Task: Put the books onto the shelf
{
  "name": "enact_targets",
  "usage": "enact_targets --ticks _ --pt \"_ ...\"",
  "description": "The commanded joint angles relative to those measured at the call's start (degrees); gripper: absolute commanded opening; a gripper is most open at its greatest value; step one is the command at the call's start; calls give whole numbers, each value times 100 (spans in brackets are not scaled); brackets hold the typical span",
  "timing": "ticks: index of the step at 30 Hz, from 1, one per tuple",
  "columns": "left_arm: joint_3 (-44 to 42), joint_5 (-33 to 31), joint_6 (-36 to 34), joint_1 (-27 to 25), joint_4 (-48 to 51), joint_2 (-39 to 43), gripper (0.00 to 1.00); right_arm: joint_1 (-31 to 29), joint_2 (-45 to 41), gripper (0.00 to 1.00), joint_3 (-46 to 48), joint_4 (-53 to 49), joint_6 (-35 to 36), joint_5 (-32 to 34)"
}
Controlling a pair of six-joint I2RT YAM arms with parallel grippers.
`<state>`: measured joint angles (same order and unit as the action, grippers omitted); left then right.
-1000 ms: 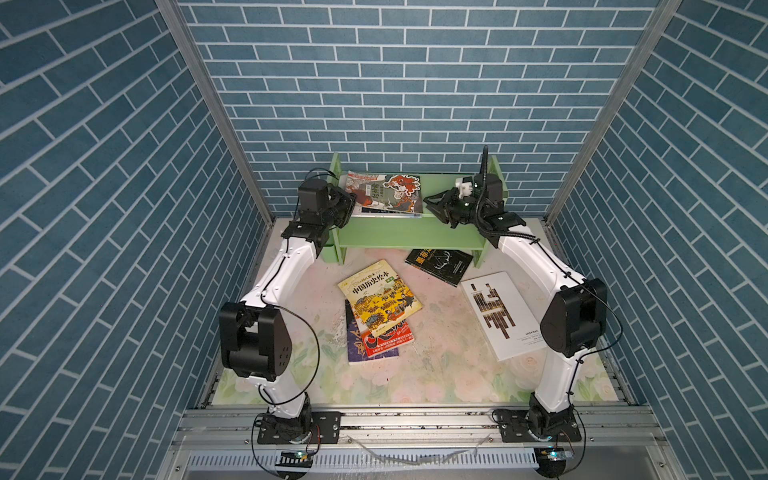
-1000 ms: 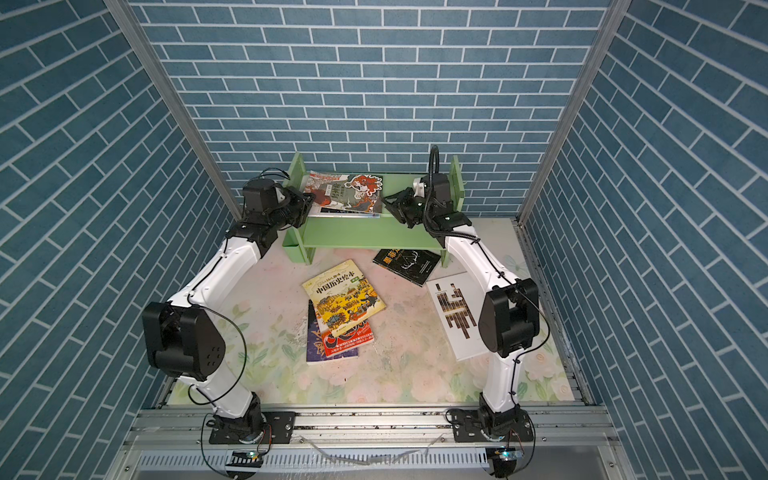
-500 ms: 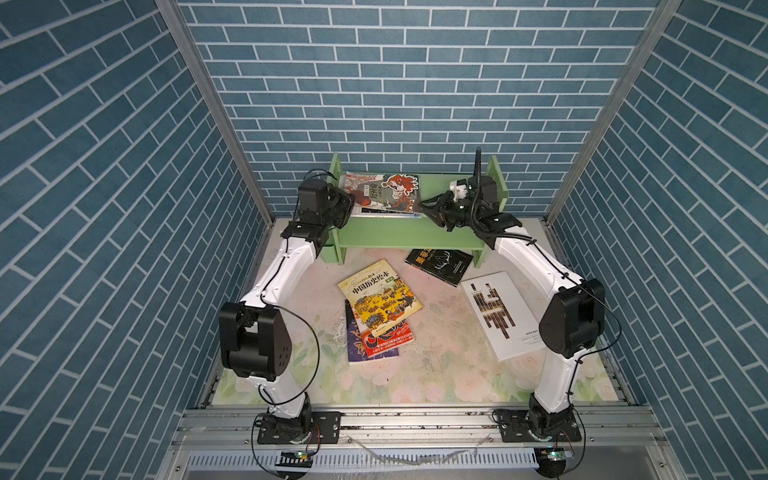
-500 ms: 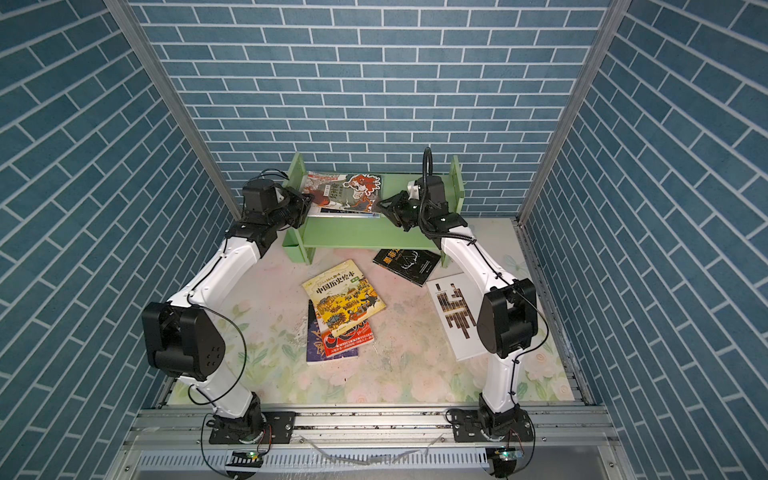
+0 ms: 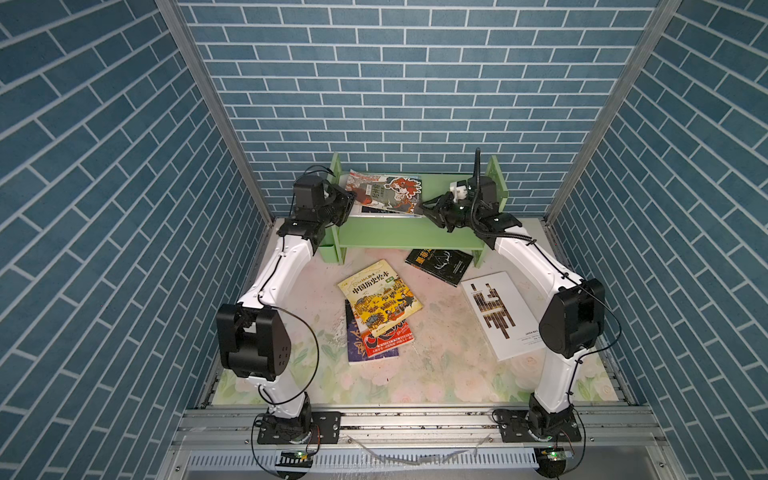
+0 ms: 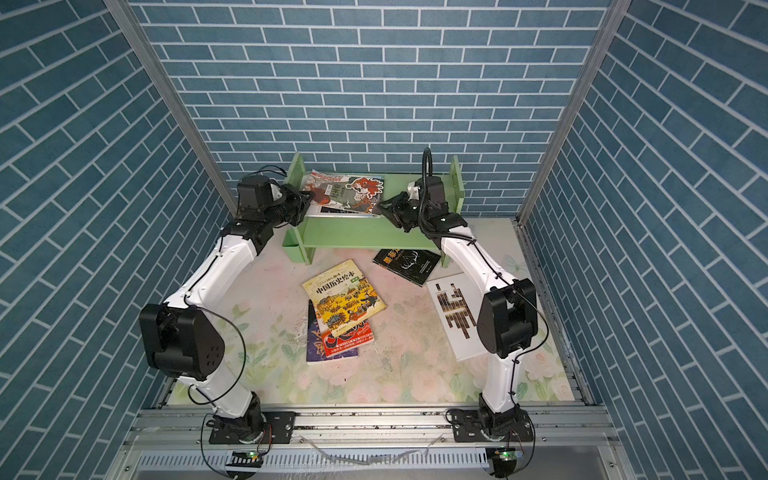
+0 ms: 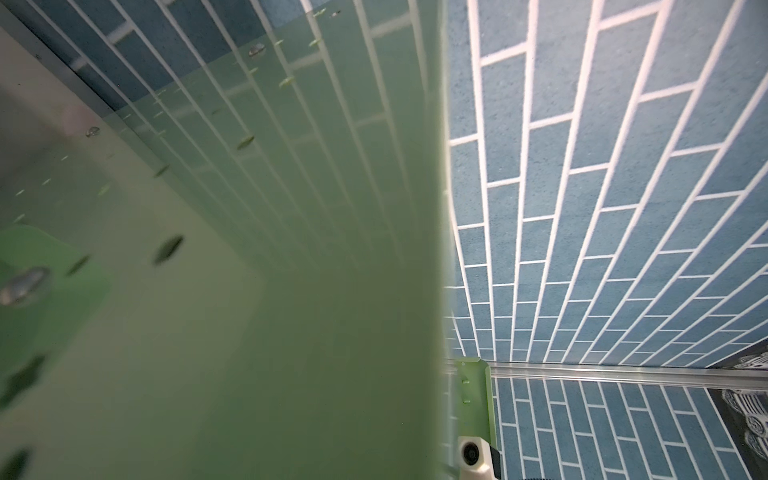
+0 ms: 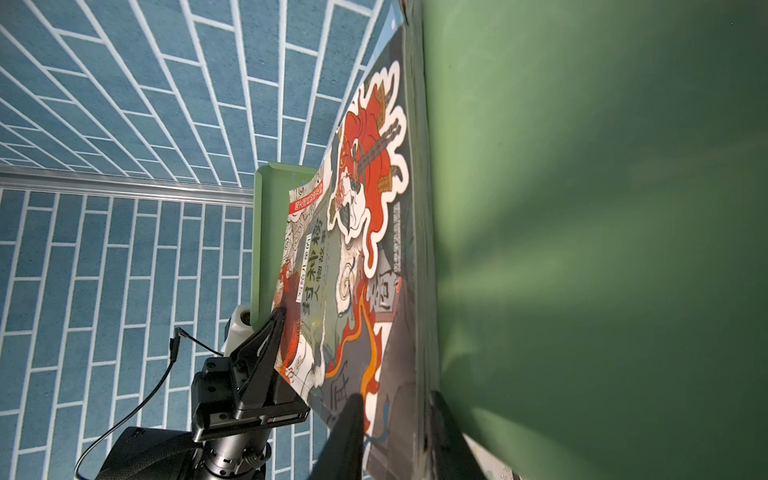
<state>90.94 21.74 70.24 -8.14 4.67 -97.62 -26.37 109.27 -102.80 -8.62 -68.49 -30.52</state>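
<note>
Seating the illustrated book stack on the top tier of the shelf, one edge clamped in the narrow right end effector, opposite edge touched by the closed left end effector. Next, likely: release, then collect loose books off the desk.

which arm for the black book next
Right, probably: the black book lies on the mat near the right pincer, which grips the illustrated book; the left pincer sits at the shelf's far end.
</note>
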Motion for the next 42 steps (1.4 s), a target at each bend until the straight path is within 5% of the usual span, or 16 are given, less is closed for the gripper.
enact_targets --ticks 1,42 --pt "73 83 -104 23 128 59 9 -86 -205 27 -49 -20 200 68" --pt "-146 -35 156 1 -556 16 9 -83 -231 27 -220 -156 379 154"
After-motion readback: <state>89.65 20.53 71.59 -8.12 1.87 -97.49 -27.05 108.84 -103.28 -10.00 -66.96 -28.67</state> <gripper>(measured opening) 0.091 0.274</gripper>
